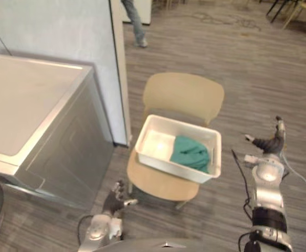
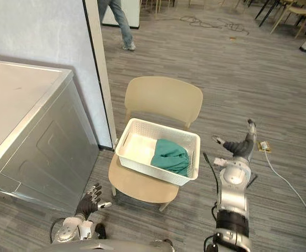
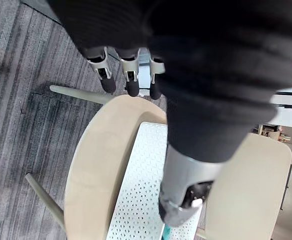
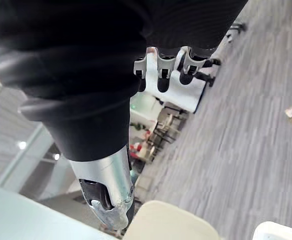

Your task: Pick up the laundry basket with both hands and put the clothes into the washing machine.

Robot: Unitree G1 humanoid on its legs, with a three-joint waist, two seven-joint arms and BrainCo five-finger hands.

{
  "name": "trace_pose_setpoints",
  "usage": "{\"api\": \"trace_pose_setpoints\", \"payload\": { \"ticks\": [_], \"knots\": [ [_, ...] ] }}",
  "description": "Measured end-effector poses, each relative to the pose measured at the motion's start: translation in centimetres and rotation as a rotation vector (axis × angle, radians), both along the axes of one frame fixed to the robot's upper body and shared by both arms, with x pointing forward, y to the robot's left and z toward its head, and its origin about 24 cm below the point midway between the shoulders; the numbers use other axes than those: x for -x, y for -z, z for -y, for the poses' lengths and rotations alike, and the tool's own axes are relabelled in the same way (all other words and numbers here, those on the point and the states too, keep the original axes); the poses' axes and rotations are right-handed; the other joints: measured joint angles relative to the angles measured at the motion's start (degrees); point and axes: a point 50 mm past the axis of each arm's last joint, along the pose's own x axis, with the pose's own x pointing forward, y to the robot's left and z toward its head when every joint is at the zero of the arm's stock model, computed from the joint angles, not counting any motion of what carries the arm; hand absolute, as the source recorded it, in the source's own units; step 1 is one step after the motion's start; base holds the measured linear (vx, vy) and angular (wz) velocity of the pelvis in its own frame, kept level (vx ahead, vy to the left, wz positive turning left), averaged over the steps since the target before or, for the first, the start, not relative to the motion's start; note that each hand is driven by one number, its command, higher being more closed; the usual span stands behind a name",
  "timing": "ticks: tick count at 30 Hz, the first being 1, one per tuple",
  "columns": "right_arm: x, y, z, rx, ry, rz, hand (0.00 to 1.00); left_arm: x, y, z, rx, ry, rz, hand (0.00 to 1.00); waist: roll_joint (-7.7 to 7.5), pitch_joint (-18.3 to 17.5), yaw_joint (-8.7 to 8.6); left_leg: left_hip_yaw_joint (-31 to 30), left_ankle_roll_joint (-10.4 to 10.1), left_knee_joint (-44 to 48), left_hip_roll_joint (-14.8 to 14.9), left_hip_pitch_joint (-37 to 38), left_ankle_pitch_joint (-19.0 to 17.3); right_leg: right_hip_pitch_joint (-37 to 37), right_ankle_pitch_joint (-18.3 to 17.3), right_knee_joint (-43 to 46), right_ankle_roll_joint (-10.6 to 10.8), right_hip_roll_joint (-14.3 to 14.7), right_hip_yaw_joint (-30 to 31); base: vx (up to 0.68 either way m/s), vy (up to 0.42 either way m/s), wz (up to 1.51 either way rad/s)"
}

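White laundry basket [image 2: 135, 147] sits on the seat of a beige chair [image 2: 163, 100], mid-scene, w/ a teal garment [image 2: 169, 155] bunched in its right half. The chair prob. serves to keep the basket at reach height, so the arms needn't go down to the floor.

Left hand [image 2: 90, 199] is low, near the chair's near-left corner, fingers spread and loose, holding nothing. Right hand [image 2: 241, 146] is raised to the right of the basket, well apart from it, fingers straight, thumb out, also empty. One hand each side fits a two-handed lift by the basket's short ends; neither touches it yet.

Silver-grey washing machine [image 2: 21, 110] stands at left, top looking flat and closed, but its round front door already stands open. A person's legs [image 2: 118, 21] show far back.
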Motion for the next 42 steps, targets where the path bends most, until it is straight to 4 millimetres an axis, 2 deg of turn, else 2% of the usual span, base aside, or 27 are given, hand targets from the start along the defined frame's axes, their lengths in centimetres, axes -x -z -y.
{"api": "trace_pose_setpoints", "payload": {
  "ticks": [2,5,6,8,12,15,17,23,29,42],
  "knots": [
    [-1.4,-1.2,0.0,0.033,-0.017,0.009,0.0,-0.4,-0.5,-0.1,0.0,0.004,0.03,0.0,0.33,1.57,0.09,-0.2,-0.04,-1.47,-0.12,-1.0,1.47,-1.5,0.56,0.0,0.07,0.11,-0.11,-0.09,-0.014,0.06],
    [-5.3,-4.6,1.2,0.096,-0.021,-0.006,0.0,-2.0,-1.9,0.7,0.018,0.039,0.116,0.0,1.77,5.78,0.2,-1.04,0.25,-4.43,-0.16,-4.74,5.22,-5.86,2.27,-0.03,-0.08,0.56,-1.12,-0.13,0.003,0.18],
    [-6.4,-6.3,2.0,0.101,0.002,-0.003,0.0,-2.5,-2.3,1.1,0.028,0.054,0.137,0.0,2.51,7.22,0.65,-1.17,0.37,-5.72,-0.16,-6.04,6.75,-7.47,3.05,-0.06,-0.05,0.69,-1.55,-0.13,0.019,0.15],
    [-7.9,-8.7,2.4,0.071,0.013,0.023,0.0,-2.8,-2.6,1.7,0.056,0.061,0.147,0.0,3.02,9.76,1.54,-1.13,0.34,-7.7,-0.16,-6.18,8.46,-8.7,3.66,-0.07,-0.16,0.85,-1.39,-0.09,0.008,0.02],
    [-9.5,-11.9,1.9,0.057,-0.012,0.072,0.0,-3.1,-3.1,2.1,0.08,0.048,0.164,0.0,3.38,11.94,2.11,-1.62,0.42,-9.12,0.07,-8.02,10.15,-10.91,4.09,0.27,-0.41,1.05,-1.85,-0.05,-0.01,0.06],
    [-9.8,-13.4,2.0,0.068,-0.015,0.086,0.0,-4.4,-4.0,2.4,0.082,0.043,0.216,0.0,3.36,13.83,2.33,-1.63,0.49,-10.91,0.07,-8.73,11.68,-12.36,4.58,0.37,-0.52,1.11,-2.05,-0.05,0.002,0.02],
    [-10.1,-14.5,1.6,0.093,-0.044,0.092,0.0,-5.7,-5.0,2.6,0.081,0.048,0.265,0.0,3.38,16.32,2.4,-1.35,0.56,-11.82,0.23,-9.23,12.61,-13.58,4.91,0.75,-0.62,1.18,-1.84,-0.08,0.005,-0.04],
    [-11.3,-15.1,0.0,0.129,-0.117,0.053,0.0,-8.1,-6.8,2.9,0.074,0.023,0.351,0.0,3.0,19.94,2.63,-0.68,0.47,-13.5,0.85,-11.37,14.35,-17.26,5.49,1.93,-0.95,1.57,-1.38,-0.06,-0.015,-0.07],
    [-12.0,-16.2,-2.8,0.283,-0.208,0.04,0.0,-9.2,-8.4,2.7,0.087,-0.017,0.421,0.0,2.01,20.6,2.77,-0.7,0.07,-13.52,1.89,-14.26,14.95,-20.45,5.59,2.56,-1.21,2.35,-1.39,-0.01,-0.049,-0.03],
    [-12.9,-15.2,-4.2,0.367,-0.288,-0.08,0.0,-10.9,-10.1,2.4,0.105,-0.079,0.486,0.0,0.86,21.27,3.46,-1.16,-0.63,-14.48,2.82,-18.15,16.41,-25.06,4.9,5.23,-2.27,2.74,-2.34,0.01,-0.03,0.02]
  ]
}}
